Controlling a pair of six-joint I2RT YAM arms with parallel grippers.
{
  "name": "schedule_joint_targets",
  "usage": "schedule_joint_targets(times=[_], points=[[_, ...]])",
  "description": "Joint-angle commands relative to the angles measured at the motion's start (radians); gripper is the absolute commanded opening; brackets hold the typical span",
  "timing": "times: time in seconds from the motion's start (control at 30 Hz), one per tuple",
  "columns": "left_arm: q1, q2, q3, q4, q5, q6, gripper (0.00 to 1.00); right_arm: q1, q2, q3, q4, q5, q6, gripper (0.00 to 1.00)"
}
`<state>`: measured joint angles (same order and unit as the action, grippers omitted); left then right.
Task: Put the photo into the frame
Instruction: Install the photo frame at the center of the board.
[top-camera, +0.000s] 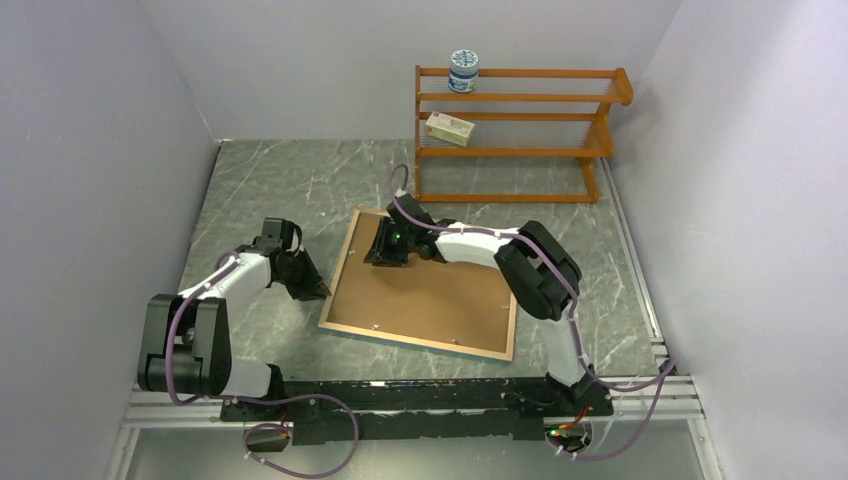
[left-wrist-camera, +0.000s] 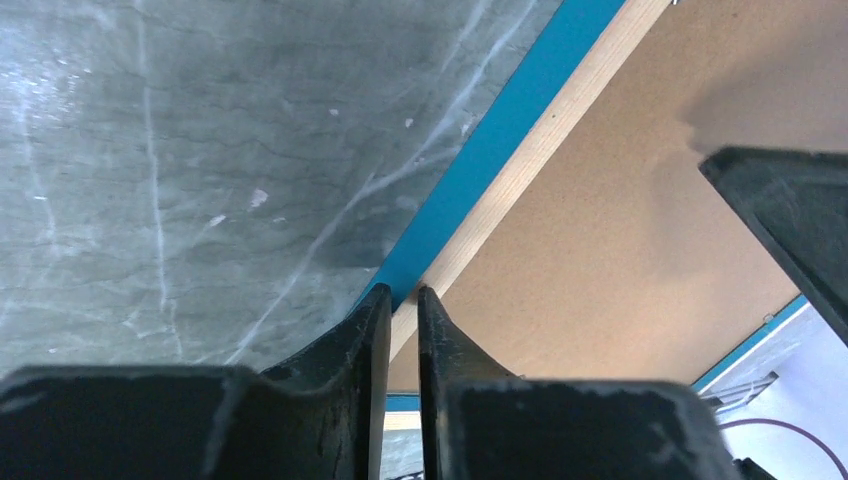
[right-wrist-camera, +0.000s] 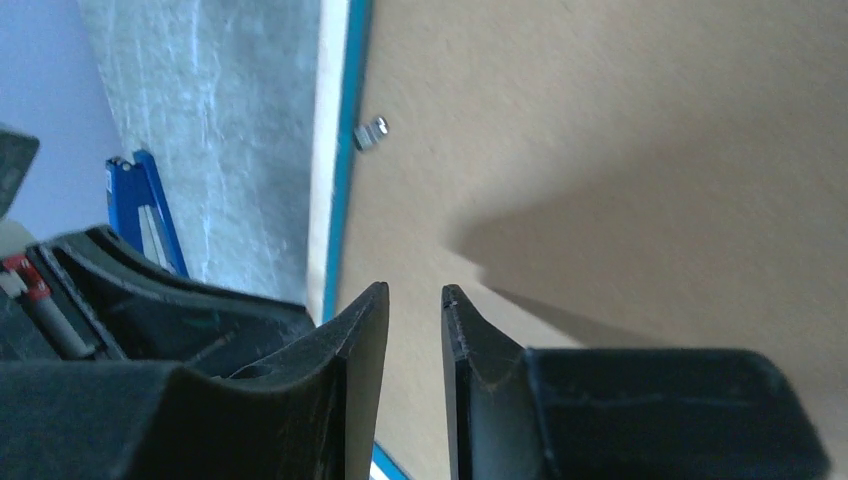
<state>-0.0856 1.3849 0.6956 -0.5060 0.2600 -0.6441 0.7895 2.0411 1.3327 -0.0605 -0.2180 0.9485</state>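
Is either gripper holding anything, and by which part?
Right gripper: nothing held. Left gripper: jaws nearly closed at the frame's left rim; a grip cannot be told.

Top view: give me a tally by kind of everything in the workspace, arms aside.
Picture frame, lying back up: 1
Brown backing board in it: 1
Wooden shelf rack: 1
Jar on the rack's top shelf: 1
Box on the shelf below: 1
Total: 5

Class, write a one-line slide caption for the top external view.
Frame lies back-up on the table, left fingers at its left edge, right fingers over the backing board's far corner.
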Motion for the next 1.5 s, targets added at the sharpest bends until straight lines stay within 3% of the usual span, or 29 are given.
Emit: schedule_joint_targets(times=[0.0,0.43,0.53,0.77,0.97,1.17,1.33,1.47], points=[[-0.027,0.016,-0.045,-0.002,0.072,-0.015,0.17,0.024,0.057,0.099,0.090,0.024,0.008,0.29],[-0.068,-0.001,-0.064,-0.002,0.108,-0.046,0.16,0.045,0.151,0.138,0.124,0.125,0.015,0.29],[-0.069,-0.019,-0.060,-0.010,0.091,-0.048,0.21,0.046,0.159,0.131,0.136,0.148,0.012,0.29],[-0.068,-0.010,-0.003,0.025,0.041,-0.018,0.43,0.046,0.187,0.117,0.190,0.163,-0.003,0.29],[-0.068,0.027,-0.058,0.292,0.031,-0.015,0.46,0.045,0.185,0.063,0.270,0.144,0.013,0.29],[-0.068,0.074,-0.074,0.398,0.045,0.017,0.42,0.043,0.178,0.036,0.291,0.131,0.018,0.29],[-0.068,0.120,-0.062,0.365,0.024,0.038,0.22,0.044,0.187,0.042,0.296,0.118,0.032,0.27],[-0.068,0.128,-0.087,0.369,0.015,0.038,0.15,0.039,0.209,0.046,0.331,0.100,0.050,0.24]])
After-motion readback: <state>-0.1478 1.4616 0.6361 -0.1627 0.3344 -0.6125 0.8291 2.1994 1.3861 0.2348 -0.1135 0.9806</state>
